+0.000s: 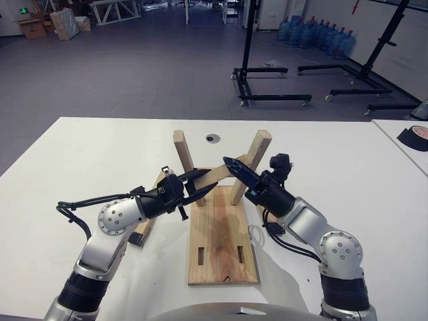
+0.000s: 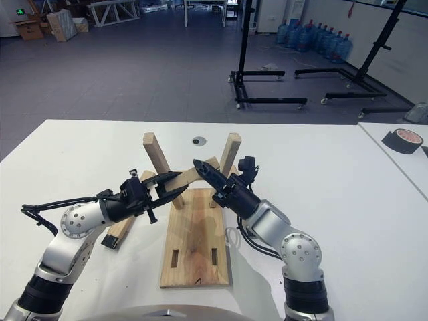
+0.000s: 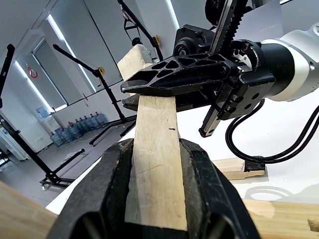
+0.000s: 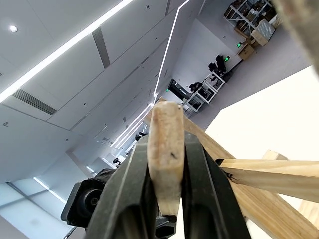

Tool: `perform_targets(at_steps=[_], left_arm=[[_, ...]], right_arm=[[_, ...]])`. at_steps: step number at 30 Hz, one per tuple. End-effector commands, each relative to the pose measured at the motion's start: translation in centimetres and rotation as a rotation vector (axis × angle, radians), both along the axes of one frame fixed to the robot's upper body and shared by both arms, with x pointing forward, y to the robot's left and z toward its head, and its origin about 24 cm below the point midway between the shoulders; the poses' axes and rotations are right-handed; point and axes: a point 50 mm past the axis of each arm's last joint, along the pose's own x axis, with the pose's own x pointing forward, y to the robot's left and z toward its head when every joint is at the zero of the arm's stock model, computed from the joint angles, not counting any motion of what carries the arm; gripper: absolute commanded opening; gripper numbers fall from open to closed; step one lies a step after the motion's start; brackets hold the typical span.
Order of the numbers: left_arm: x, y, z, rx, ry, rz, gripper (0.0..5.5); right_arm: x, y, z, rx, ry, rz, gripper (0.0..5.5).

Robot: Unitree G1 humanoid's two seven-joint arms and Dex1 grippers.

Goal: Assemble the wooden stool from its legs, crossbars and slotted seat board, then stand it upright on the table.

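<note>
The slotted seat board (image 1: 221, 249) lies flat on the white table (image 1: 87, 154). Two wooden legs (image 1: 182, 151) (image 1: 257, 152) rise from its far end, splayed apart. Between them a crossbar (image 2: 189, 174) hangs above the board, held at both ends. My left gripper (image 1: 202, 186) is shut on its near-left end, seen close as the crossbar (image 3: 157, 149) between the dark fingers (image 3: 202, 169). My right gripper (image 1: 231, 163) is shut on the other end (image 4: 167, 149). Another wooden piece (image 1: 143, 229) lies on the table beneath my left arm.
A black tape roll (image 1: 414, 137) lies on the neighbouring table at the right. A round cable hole (image 1: 212, 138) sits behind the legs. A white cable loop (image 1: 257, 234) rests beside the board's right edge. Black wheeled racks (image 1: 274, 97) stand on the floor beyond.
</note>
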Motion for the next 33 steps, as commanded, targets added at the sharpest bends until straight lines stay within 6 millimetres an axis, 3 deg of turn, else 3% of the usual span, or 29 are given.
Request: perform_targets(at_steps=[1,2,7,10,12,15,17,20,22,26,33], left_arm=[[0.4,0.4,-0.8,0.022,0.058,0.051,1.26],[0.4,0.5,-0.7,0.012,0.059,0.061,1.26],[0.8,0.8,-0.8,0.005,0.091,0.116,2.43],[0.4,0.9,-1.1,0.024,0.121,0.114,2.45],[0.2,1.1,-1.3,0.024,0.126,0.125,2.45],[-0.1,1.1,-1.5,0.01,0.126,0.141,2.45],[-0.4,1.3,-1.5,-0.004,0.13,0.149,2.45],[-0.8,1.9,-1.6,-0.016,0.138,0.175,2.45],[-0.9,2.2,-1.5,-0.025,0.141,0.19,2.45],[-0.8,2.2,-1.5,-0.027,0.131,0.198,2.45],[-0.5,2.0,-1.8,-0.024,0.124,0.214,2.45]], right_arm=[[0.5,-0.6,1.6,0.014,-0.09,-0.06,0.42],[0.6,-0.8,1.8,0.013,-0.101,-0.07,0.42],[0.5,-1.4,2.3,-0.005,-0.132,-0.084,0.4],[-0.2,-3.6,3.0,-0.009,-0.165,-0.094,0.4],[-2.0,-5.1,3.2,-0.032,-0.198,-0.016,0.4],[-4.0,-6.7,1.4,-0.158,-0.116,0.077,0.4],[-4.3,-8.1,0.6,-0.237,-0.065,0.073,0.4],[-1.6,-11.0,-0.9,-0.462,0.015,-0.157,0.4],[0.2,-11.7,-0.2,-0.514,0.002,-0.286,0.4],[2.0,-9.4,0.8,-0.651,-0.037,-0.35,0.4],[3.8,-8.8,-0.1,-0.758,0.073,-0.536,0.4]])
